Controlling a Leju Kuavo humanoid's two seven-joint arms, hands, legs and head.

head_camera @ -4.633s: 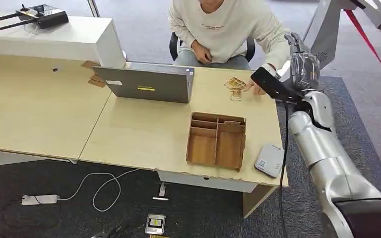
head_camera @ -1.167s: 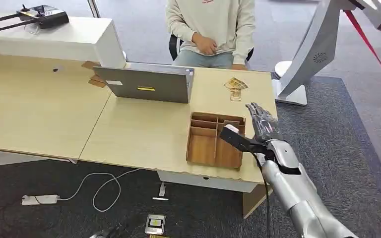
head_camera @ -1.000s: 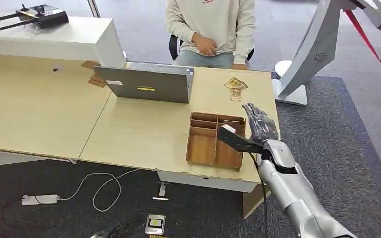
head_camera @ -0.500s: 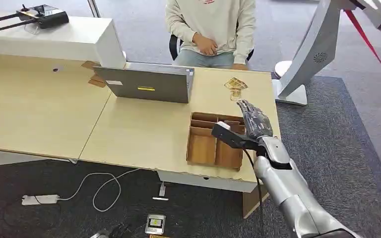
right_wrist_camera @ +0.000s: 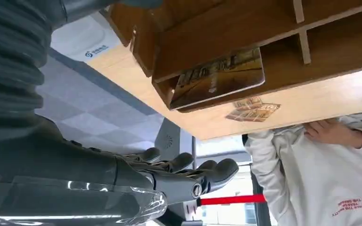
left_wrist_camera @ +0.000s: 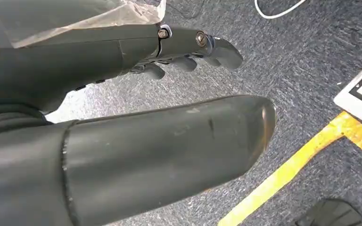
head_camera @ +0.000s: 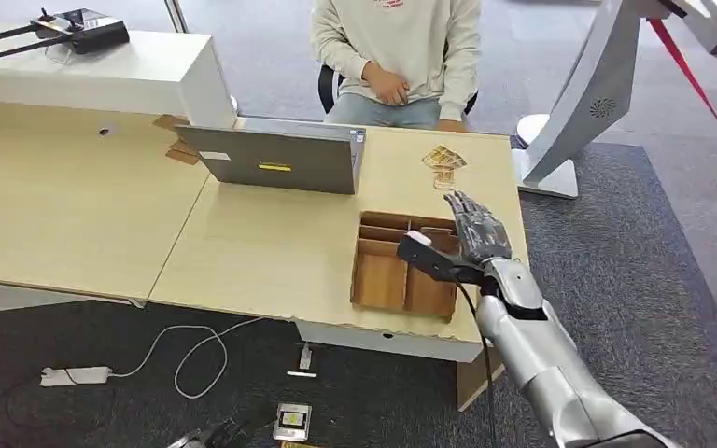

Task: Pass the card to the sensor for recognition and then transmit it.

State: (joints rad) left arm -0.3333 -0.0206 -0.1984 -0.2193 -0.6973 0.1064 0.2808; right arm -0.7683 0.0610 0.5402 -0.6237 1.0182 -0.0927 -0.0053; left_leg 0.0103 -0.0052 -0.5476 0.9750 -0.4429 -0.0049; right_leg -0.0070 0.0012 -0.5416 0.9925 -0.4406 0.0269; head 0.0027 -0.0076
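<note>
A printed card (right_wrist_camera: 217, 77) lies flat in a far compartment of the wooden tray (head_camera: 356, 271) (right_wrist_camera: 245, 28) on the desk. My right hand (head_camera: 476, 229) (right_wrist_camera: 179, 176) hovers over the tray's right side, fingers stretched out and holding nothing. The white sensor box (right_wrist_camera: 82, 40) sits on the desk beside the tray, under my right forearm. A small stack of cards (head_camera: 443, 159) (right_wrist_camera: 252, 109) rests on the desk beyond the tray. My left hand (left_wrist_camera: 136, 94) hangs over the carpet with nothing in it.
A person in a cream sweater (head_camera: 397, 47) sits behind the desk (head_camera: 261, 252), hands in lap. A grey laptop (head_camera: 275, 159) stands left of the cards. A white stand (head_camera: 579, 93) rises right of the desk. Cables lie on the floor.
My right hand came down from near the person at the far right, then slid left and forward from the desk's right edge to over the tray.
</note>
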